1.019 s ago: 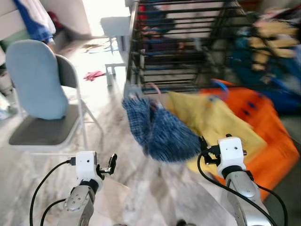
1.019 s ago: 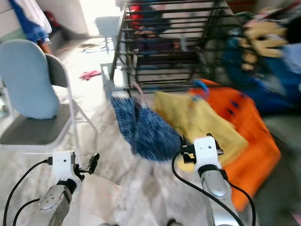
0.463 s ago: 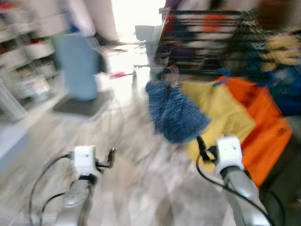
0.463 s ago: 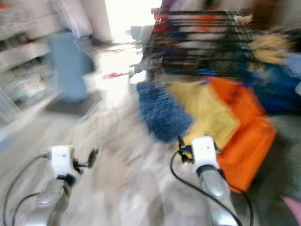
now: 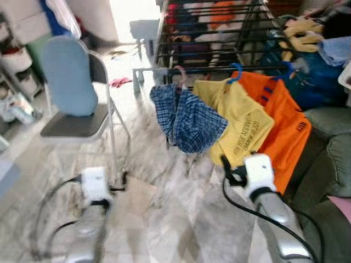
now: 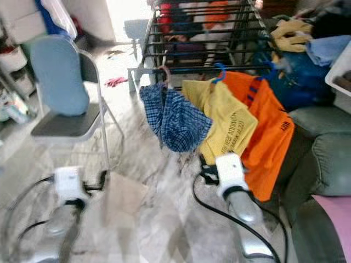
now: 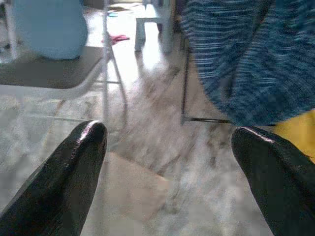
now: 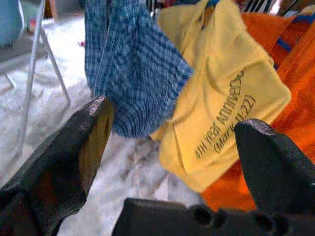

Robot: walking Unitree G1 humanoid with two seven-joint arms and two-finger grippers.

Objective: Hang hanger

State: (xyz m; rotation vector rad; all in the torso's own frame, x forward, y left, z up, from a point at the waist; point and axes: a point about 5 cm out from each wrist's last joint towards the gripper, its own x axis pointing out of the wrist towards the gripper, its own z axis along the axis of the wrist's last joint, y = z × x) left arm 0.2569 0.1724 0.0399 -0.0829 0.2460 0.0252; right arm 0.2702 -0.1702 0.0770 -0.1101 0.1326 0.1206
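We stand on a marbled floor (image 5: 164,213) facing a black drying rack (image 5: 214,38); three garments hang off its front rail: a blue checked garment (image 5: 186,120) on a pink hanger (image 5: 180,74), a yellow T-shirt (image 5: 238,123) on a blue hanger (image 5: 236,71), and an orange T-shirt (image 5: 285,131) furthest to our right, overlapped at its edge by the yellow one; the yellow shirt carries dark print, partly readable in the right wrist view as "4th year Anniver…".

Right gripper (image 8: 172,147) is low in front of the yellow shirt, fingers spread wide, holding nothing; left gripper (image 7: 167,162) is low over the floor, fingers likewise splayed and unloaded, the checked cloth ahead of it.

A grey folding chair (image 5: 82,109) with a pale blue cushion (image 5: 68,76) stands to our left, well apart from the rack; a green sofa (image 5: 329,159) is at the right edge.
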